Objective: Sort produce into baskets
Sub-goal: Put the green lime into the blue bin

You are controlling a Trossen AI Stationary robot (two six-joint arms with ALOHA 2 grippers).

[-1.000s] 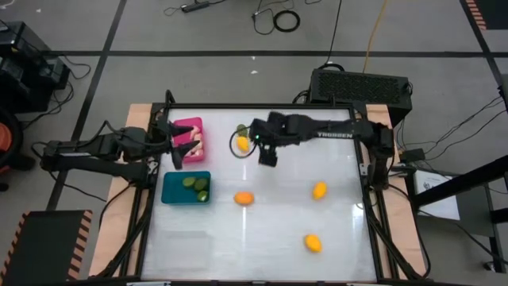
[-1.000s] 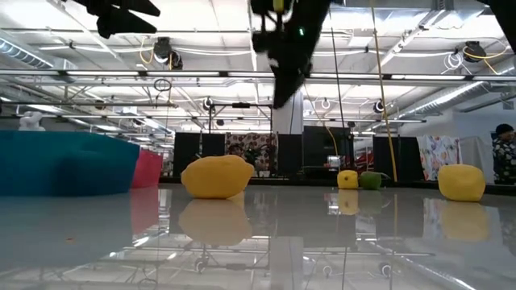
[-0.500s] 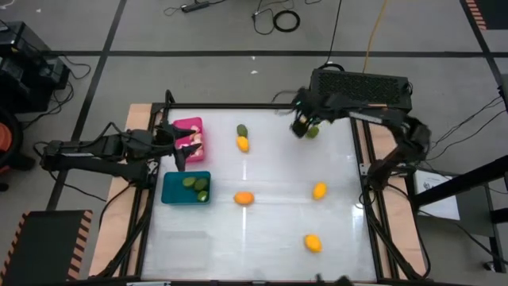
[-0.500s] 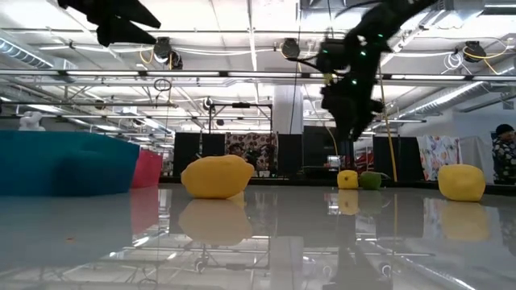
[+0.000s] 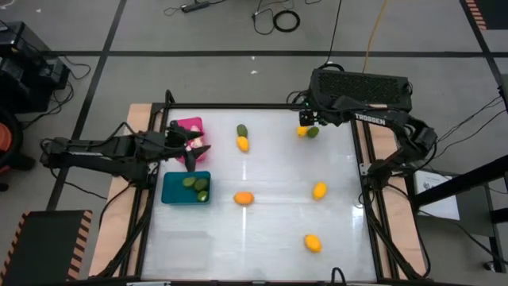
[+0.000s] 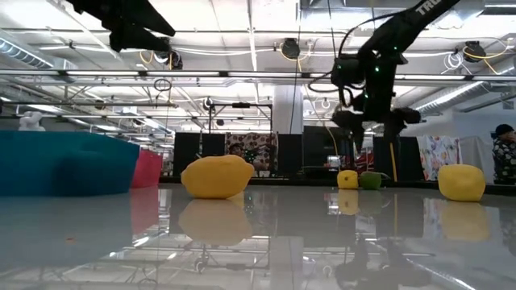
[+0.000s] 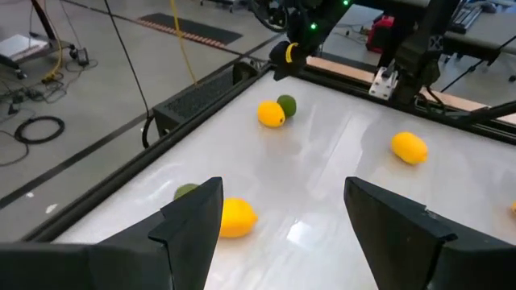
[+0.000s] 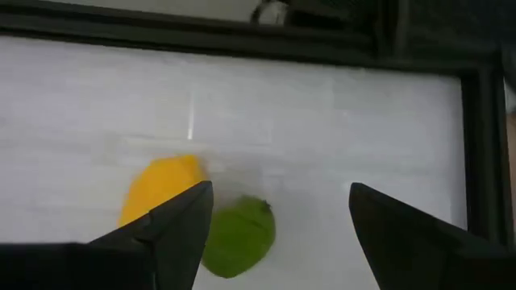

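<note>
Two hands are seen spread and empty. The right hand is held low over the counter's far right corner, directly above a yellow fruit touching a green fruit. The left hand is poised over the pink basket, which seems to hold pale bulbs. Green pieces are held in the teal basket. Five yellow fruits and two green ovals are scattered across the white counter; hall lighting is reflected.

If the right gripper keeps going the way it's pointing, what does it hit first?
Probably the green fruit, lying beside a yellow fruit, below the open right gripper; depth is unclear.
</note>
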